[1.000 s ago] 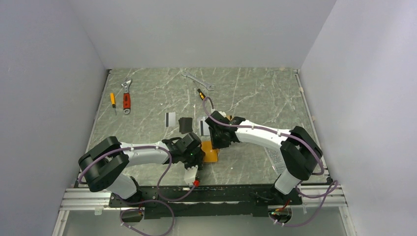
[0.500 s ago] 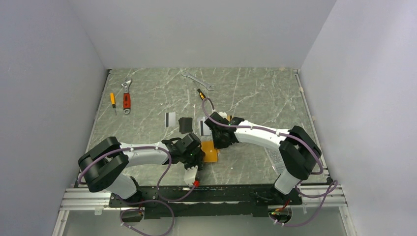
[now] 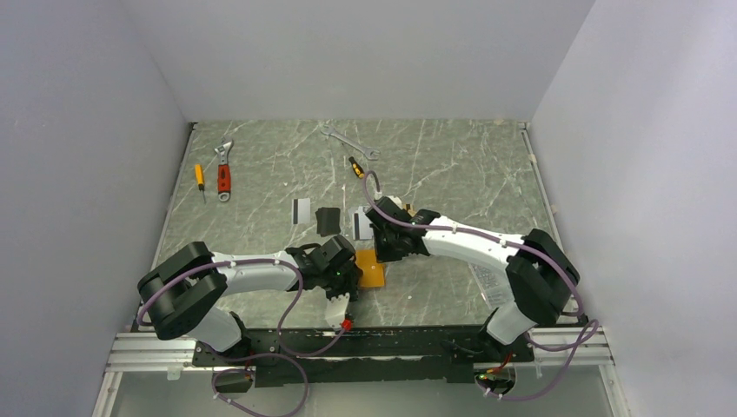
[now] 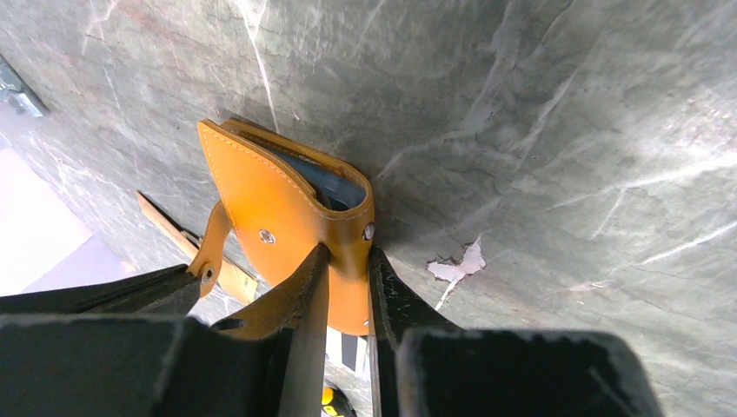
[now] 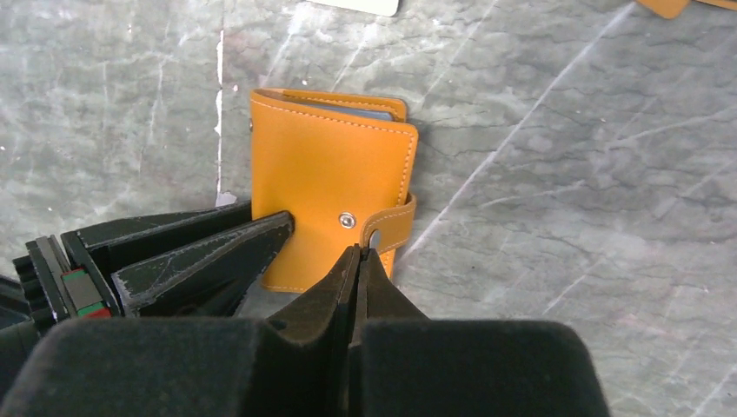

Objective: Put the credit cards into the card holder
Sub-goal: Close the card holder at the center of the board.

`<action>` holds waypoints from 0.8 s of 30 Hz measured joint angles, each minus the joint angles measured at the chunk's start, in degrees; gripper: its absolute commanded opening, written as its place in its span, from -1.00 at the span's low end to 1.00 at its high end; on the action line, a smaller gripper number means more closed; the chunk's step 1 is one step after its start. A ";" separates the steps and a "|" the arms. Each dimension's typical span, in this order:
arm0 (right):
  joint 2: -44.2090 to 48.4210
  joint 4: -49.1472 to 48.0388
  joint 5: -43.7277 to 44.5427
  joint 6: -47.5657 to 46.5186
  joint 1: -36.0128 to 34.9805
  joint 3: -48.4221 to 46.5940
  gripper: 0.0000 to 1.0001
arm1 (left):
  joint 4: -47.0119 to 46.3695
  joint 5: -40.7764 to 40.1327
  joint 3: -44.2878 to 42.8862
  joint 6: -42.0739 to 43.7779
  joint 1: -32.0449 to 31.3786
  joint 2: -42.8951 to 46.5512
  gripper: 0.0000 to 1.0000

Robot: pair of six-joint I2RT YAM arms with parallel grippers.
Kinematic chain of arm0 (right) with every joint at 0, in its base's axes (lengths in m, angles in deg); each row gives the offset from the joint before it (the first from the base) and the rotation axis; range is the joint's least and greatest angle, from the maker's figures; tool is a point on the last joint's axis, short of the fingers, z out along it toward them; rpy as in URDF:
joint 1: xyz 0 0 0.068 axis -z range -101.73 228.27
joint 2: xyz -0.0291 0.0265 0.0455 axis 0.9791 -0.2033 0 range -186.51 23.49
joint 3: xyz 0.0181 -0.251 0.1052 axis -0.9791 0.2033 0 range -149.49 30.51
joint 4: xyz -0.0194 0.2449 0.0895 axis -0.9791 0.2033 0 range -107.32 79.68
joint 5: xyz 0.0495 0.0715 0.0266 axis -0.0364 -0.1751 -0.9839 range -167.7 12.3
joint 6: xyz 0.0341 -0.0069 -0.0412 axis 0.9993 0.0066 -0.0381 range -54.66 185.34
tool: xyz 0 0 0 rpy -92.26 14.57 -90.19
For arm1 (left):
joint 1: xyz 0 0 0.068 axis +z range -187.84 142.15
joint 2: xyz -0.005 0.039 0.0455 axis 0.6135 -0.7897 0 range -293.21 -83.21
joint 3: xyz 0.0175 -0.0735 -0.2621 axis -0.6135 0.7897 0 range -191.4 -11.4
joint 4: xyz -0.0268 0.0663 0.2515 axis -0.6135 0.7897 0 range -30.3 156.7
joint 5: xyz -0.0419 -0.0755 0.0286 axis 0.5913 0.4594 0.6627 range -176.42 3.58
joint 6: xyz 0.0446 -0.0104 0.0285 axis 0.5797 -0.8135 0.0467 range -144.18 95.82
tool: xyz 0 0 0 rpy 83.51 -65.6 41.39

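Since a second ago my right gripper (image 5: 358, 254) has shut at the snap tab (image 5: 396, 221) — my left gripper (image 4: 350, 261) clamps the card holder (image 5: 330, 165) steady for opening.

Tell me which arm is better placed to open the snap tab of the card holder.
Right. The right hand, shut, has its fingertips at the snap tab of the card holder. The left hand is clamped on the holder's edge, so it probably serves best steadying it.
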 measured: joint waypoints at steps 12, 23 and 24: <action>-2.99 -4.68 -6.05 -0.74 0.00 1.53 -1.00 | 0.00 -0.46 0.04 -0.11 -0.35 0.11 -0.74; -4.17 -5.88 -7.41 -1.62 0.00 1.55 -1.00 | -0.17 -0.83 0.11 -0.76 -0.57 0.13 -0.76; -4.17 -5.90 -7.48 -1.64 0.00 1.57 -1.00 | -0.20 -0.85 0.13 -0.92 -0.59 0.15 -0.76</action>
